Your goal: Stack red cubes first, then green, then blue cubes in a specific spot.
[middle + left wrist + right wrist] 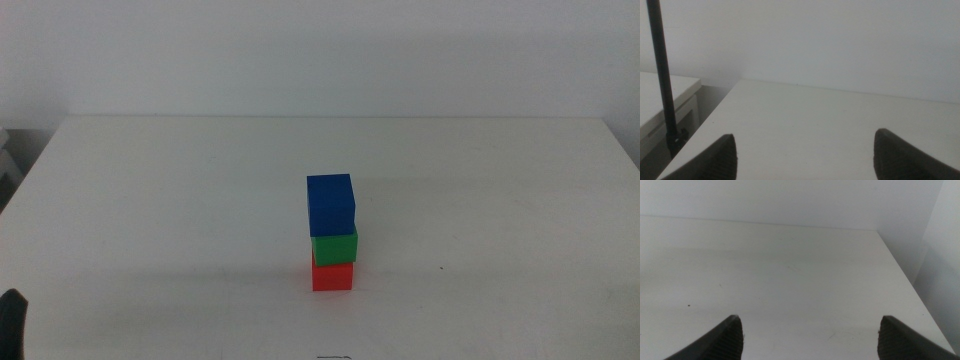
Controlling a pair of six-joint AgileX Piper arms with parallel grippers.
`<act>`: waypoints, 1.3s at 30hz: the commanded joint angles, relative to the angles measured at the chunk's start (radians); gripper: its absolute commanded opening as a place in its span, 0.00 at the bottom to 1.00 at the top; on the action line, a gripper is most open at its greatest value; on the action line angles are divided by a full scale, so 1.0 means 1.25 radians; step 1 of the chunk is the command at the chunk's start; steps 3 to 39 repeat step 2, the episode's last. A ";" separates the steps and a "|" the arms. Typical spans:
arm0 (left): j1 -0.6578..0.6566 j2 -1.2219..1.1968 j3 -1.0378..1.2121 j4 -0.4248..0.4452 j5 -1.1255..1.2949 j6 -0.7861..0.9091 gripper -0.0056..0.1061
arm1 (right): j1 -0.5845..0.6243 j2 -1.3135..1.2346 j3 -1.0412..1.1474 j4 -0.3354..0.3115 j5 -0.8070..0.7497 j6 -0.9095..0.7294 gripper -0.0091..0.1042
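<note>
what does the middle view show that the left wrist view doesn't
Only the middle view shows the stack: red cube at the bottom, green cube on it, blue cube on top, sitting slightly askew, with no gripper touching it.

Only the left wrist view shows the left gripper with its jaws wide apart and nothing between them, a black pole beside the table, and a white cabinet.

Both show the white table and the pale wall behind it.
</note>
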 commanded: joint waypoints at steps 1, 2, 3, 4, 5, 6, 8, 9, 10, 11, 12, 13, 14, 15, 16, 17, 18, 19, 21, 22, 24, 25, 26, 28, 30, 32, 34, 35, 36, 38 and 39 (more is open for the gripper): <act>0.000 -0.017 -0.002 -0.012 -0.058 -0.010 0.89 | -0.005 -0.018 -0.014 -0.013 -0.060 -0.009 0.77; 0.000 -0.016 -0.002 -0.012 -0.058 -0.010 0.89 | -0.005 -0.018 -0.014 -0.013 -0.060 -0.009 0.77; 0.000 -0.016 -0.002 -0.012 -0.058 -0.010 0.89 | -0.005 -0.018 -0.014 -0.013 -0.060 -0.009 0.77; 0.000 -0.016 -0.002 -0.012 -0.058 -0.010 0.89 | -0.005 -0.018 -0.014 -0.013 -0.060 -0.009 0.77; 0.000 -0.016 -0.002 -0.012 -0.058 -0.010 0.89 | -0.005 -0.018 -0.014 -0.013 -0.060 -0.009 0.77; 0.000 -0.016 -0.002 -0.012 -0.058 -0.010 0.89 | -0.005 -0.018 -0.014 -0.013 -0.060 -0.009 0.77; 0.000 -0.016 -0.002 -0.012 -0.058 -0.010 0.89 | -0.005 -0.018 -0.014 -0.013 -0.060 -0.009 0.77; 0.000 -0.016 -0.002 -0.012 -0.058 -0.010 0.89 | -0.005 -0.018 -0.014 -0.013 -0.060 -0.009 0.77; 0.000 -0.016 -0.002 -0.012 -0.058 -0.010 0.89 | -0.005 -0.018 -0.014 -0.013 -0.060 -0.009 0.77; 0.000 -0.016 -0.002 -0.012 -0.058 -0.010 0.89 | -0.005 -0.018 -0.014 -0.013 -0.060 -0.009 0.77; 0.000 -0.016 -0.002 -0.012 -0.058 -0.010 0.89 | -0.005 -0.018 -0.014 -0.013 -0.060 -0.009 0.77; 0.000 -0.016 -0.002 -0.012 -0.058 -0.010 0.89 | -0.005 -0.018 -0.014 -0.013 -0.060 -0.009 0.77; 0.000 -0.016 -0.002 -0.012 -0.058 -0.010 0.89 | -0.005 -0.018 -0.014 -0.013 -0.060 -0.009 0.77; 0.000 -0.016 -0.002 -0.012 -0.058 -0.010 0.89 | -0.005 -0.018 -0.014 -0.013 -0.060 -0.009 0.77; 0.000 -0.016 -0.002 -0.012 -0.058 -0.010 0.89 | -0.005 -0.018 -0.014 -0.013 -0.060 -0.009 0.77; 0.000 -0.016 -0.002 -0.012 -0.058 -0.010 0.89 | -0.005 -0.018 -0.014 -0.013 -0.060 -0.009 0.77; 0.000 -0.016 -0.002 -0.012 -0.058 -0.010 0.89 | -0.005 -0.018 -0.014 -0.013 -0.060 -0.009 0.77; 0.000 -0.016 -0.002 -0.012 -0.058 -0.010 0.89 | -0.005 -0.018 -0.014 -0.013 -0.060 -0.009 0.77; 0.000 -0.016 -0.002 -0.012 -0.058 -0.010 0.89 | -0.005 -0.018 -0.014 -0.013 -0.060 -0.009 0.77; 0.000 -0.016 -0.002 -0.012 -0.058 -0.010 0.89 | -0.005 -0.018 -0.014 -0.013 -0.060 -0.009 0.77; 0.000 -0.016 -0.002 -0.012 -0.058 -0.010 0.89 | -0.005 -0.018 -0.014 -0.013 -0.060 -0.009 0.77; 0.000 -0.016 -0.002 -0.012 -0.058 -0.010 0.89 | -0.005 -0.018 -0.014 -0.013 -0.060 -0.009 0.77; 0.000 -0.016 -0.002 -0.012 -0.058 -0.010 0.89 | -0.005 -0.018 -0.014 -0.013 -0.060 -0.009 0.77; 0.000 -0.016 -0.002 -0.012 -0.058 -0.010 0.89 | -0.005 -0.018 -0.014 -0.013 -0.060 -0.009 0.77; 0.000 -0.016 -0.002 -0.012 -0.058 -0.010 0.89 | -0.005 -0.018 -0.014 -0.013 -0.060 -0.009 0.77; 0.000 -0.016 -0.002 -0.012 -0.058 -0.010 0.89 | -0.005 -0.018 -0.014 -0.013 -0.060 -0.009 0.77; 0.000 -0.016 -0.002 -0.012 -0.058 -0.010 0.89 | -0.005 -0.018 -0.014 -0.013 -0.060 -0.009 0.77; 0.000 -0.016 -0.002 -0.012 -0.058 -0.010 0.89 | -0.005 -0.018 -0.014 -0.013 -0.060 -0.009 0.77; 0.000 -0.016 -0.002 -0.012 -0.058 -0.010 0.89 | -0.005 -0.018 -0.014 -0.013 -0.060 -0.009 0.77; 0.000 -0.016 -0.002 -0.012 -0.058 -0.010 0.89 | -0.005 -0.018 -0.014 -0.013 -0.060 -0.009 0.77; 0.000 -0.016 -0.002 -0.012 -0.058 -0.010 0.89 | -0.005 -0.018 -0.014 -0.013 -0.060 -0.009 0.77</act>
